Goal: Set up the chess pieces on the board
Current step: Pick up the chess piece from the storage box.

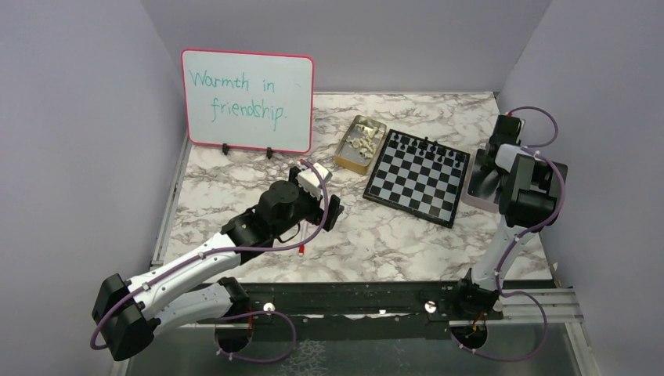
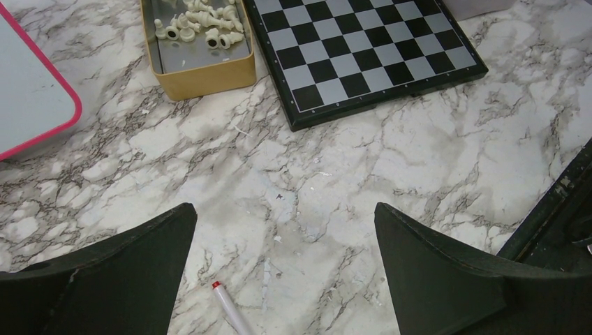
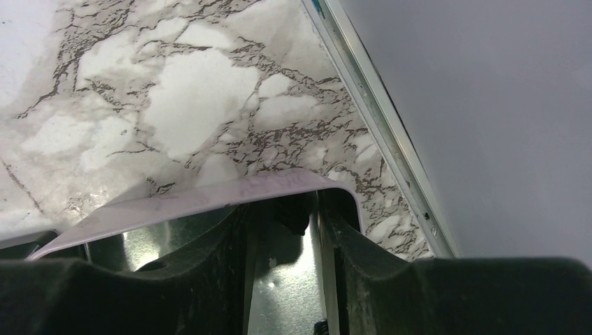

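Fingers (image 3: 174,279) of the right gripper (image 3: 283,216), narrowly parted, sit inside the lavender tin (image 3: 209,199) between the board (image 1: 419,176) and the desk (image 3: 195,105)'s right edge.

Pink-framed whiteboard (image 1: 247,100), gold tin (image 2: 206,78), perhaps a lilac tin (image 3: 209,197)

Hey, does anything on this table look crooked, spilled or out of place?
The board sits skewed to the table edges, and the cream pieces lie jumbled in the gold tin rather than on squares. Nothing looks spilled or broken.
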Controlling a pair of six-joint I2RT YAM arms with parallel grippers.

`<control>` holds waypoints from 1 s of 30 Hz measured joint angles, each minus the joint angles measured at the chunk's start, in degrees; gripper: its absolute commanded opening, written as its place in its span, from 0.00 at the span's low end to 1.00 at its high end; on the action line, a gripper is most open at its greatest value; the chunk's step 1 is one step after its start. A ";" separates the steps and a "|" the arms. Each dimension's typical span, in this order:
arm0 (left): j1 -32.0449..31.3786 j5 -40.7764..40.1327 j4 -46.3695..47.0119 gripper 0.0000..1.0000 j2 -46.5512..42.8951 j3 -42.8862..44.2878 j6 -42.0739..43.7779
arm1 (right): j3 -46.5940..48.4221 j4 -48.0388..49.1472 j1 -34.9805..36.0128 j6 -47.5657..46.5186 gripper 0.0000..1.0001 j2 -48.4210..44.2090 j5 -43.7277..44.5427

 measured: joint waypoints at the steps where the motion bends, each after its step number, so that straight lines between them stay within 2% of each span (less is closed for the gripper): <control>1: 0.00 0.00 0.00 0.99 0.00 0.00 0.00 | 0.02 0.02 -0.04 0.00 0.41 0.00 -0.35; 8: 0.00 -0.11 0.02 0.99 0.00 0.00 0.00 | 0.35 0.09 -0.31 1.57 0.35 0.15 -2.95; 16: 0.00 -0.13 0.02 0.99 0.00 -0.02 0.09 | 0.35 0.11 -0.52 3.69 0.11 0.15 -6.58; 21: 0.00 -0.09 0.09 0.99 -0.02 -0.13 0.31 | 0.44 -0.55 -0.68 4.57 0.01 -0.11 -6.86; 30: 0.00 0.31 0.33 0.99 -1.55 -0.94 1.31 | 1.77 -12.81 -0.68 6.27 0.01 -4.50 -6.58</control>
